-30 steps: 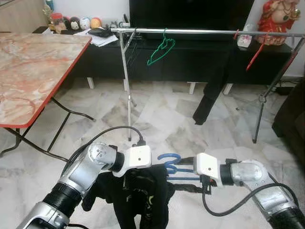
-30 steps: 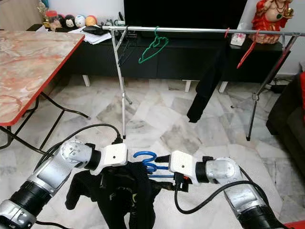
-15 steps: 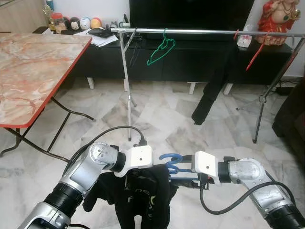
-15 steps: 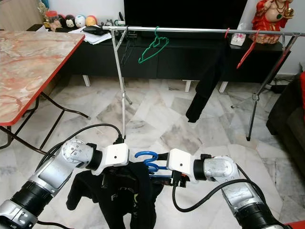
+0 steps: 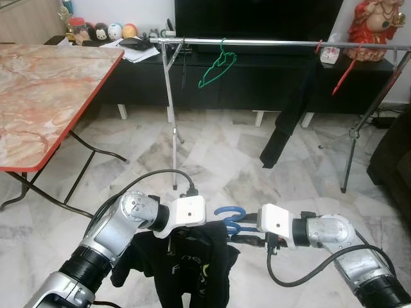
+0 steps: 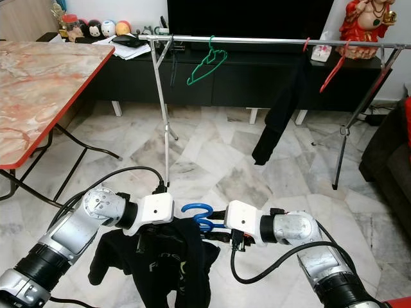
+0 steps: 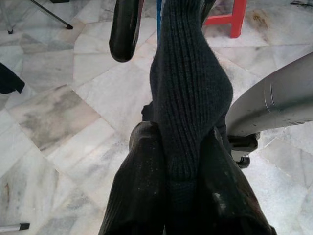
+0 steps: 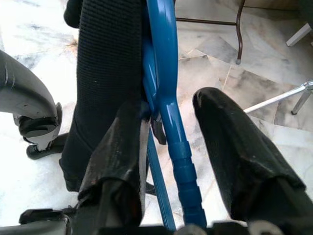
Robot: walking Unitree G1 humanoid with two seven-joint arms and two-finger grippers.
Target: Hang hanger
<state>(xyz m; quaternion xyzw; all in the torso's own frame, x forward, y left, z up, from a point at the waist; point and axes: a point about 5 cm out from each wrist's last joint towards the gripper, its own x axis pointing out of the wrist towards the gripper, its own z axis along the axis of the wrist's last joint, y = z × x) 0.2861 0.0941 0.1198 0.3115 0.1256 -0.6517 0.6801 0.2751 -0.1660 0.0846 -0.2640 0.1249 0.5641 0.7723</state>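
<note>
A blue plastic hanger (image 5: 228,214) with a black knit garment (image 5: 192,263) draped on it hangs low in front of me, between my two grippers. My left gripper (image 7: 182,144) is shut on a fold of the garment. My right gripper (image 8: 171,105) is open, with its fingers on either side of the hanger's neck (image 8: 168,103). One finger (image 8: 122,142) rests against the garment and the other stands a little apart. A silver clothes rail (image 5: 270,43) runs across the far side of the room at head height.
On the rail hang a green hanger (image 5: 217,64), a red hanger (image 5: 343,74) and a dark garment (image 5: 289,115). A marble-top folding table (image 5: 45,90) stands at the left. A dark sofa edge (image 5: 395,154) is at the right. Marble floor lies between me and the rail.
My right gripper has slid left along the hanger, closer to its hook and the left gripper. The left gripper and garment have barely moved.
</note>
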